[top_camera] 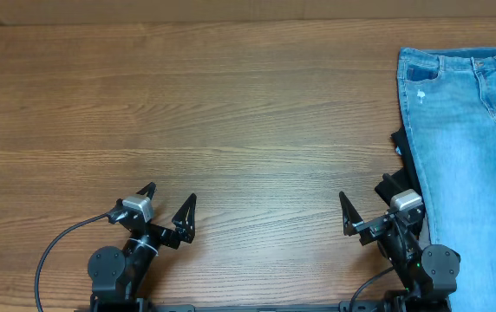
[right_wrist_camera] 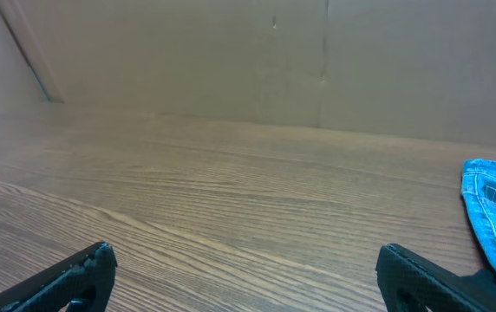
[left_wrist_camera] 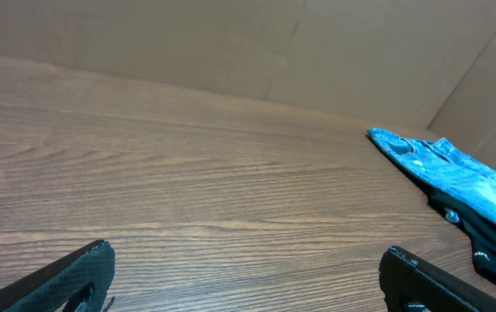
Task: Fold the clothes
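A: What's on the table (top_camera: 231, 104)?
B: The jeans (top_camera: 469, 130) lie flat at its right edge, beside the right gripper (top_camera: 363, 191); the left gripper (top_camera: 172, 192) sits well apart. Both jaws are wide and empty.
A: Handling?
B: Probably heavy, limp denim; pinch a waistband corner.

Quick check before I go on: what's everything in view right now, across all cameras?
jeans: one pair, light blue denim, laid flat at the table's right side, waistband toward the far edge, partly out of frame
dark item: one, black, showing from under the jeans' left edge; cannot tell what it is
table: one, brown wood grain, under everything
cardboard wall: tan, along the table's far side
cables: two, black, one looping from each arm
left pincer: one, black, open, empty, near edge, left
right pincer: one, black, open, empty, near edge, beside the jeans
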Action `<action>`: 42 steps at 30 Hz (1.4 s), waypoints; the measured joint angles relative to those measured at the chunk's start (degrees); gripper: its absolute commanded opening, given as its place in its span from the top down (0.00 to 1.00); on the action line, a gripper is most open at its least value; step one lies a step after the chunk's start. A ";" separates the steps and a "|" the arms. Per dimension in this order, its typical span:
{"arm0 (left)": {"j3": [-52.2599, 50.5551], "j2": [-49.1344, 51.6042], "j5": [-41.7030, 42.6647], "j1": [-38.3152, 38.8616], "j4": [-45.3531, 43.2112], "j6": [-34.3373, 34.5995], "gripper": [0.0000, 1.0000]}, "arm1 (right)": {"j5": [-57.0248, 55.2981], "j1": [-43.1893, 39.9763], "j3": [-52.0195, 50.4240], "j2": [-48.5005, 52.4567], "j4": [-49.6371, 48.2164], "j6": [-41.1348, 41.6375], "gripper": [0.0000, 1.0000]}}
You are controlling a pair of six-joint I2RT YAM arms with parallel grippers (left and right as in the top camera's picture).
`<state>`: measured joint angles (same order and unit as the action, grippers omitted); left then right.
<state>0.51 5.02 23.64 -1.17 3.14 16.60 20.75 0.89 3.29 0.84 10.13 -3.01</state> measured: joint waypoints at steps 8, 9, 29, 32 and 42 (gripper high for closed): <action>0.00 0.00 0.00 0.00 0.00 0.00 0.00 | -0.02 0.00 0.00 0.00 -0.02 0.00 0.00; 0.00 0.00 0.00 0.00 0.00 0.00 0.00 | -0.02 0.00 0.00 0.00 -0.02 0.00 0.00; 0.00 0.00 -1.64 0.00 -0.11 0.00 0.00 | -1.51 0.00 0.00 0.00 -0.04 -0.02 0.00; 0.00 0.00 -1.79 0.00 -0.07 0.00 0.00 | -1.51 0.00 0.00 0.00 -0.02 -0.02 0.00; 0.00 0.00 -1.86 0.00 -0.02 0.00 0.00 | -1.44 0.00 0.00 0.00 -0.02 -0.04 0.00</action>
<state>0.51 5.02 21.78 -1.17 3.11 16.60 19.31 0.89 3.29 0.84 10.11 -3.05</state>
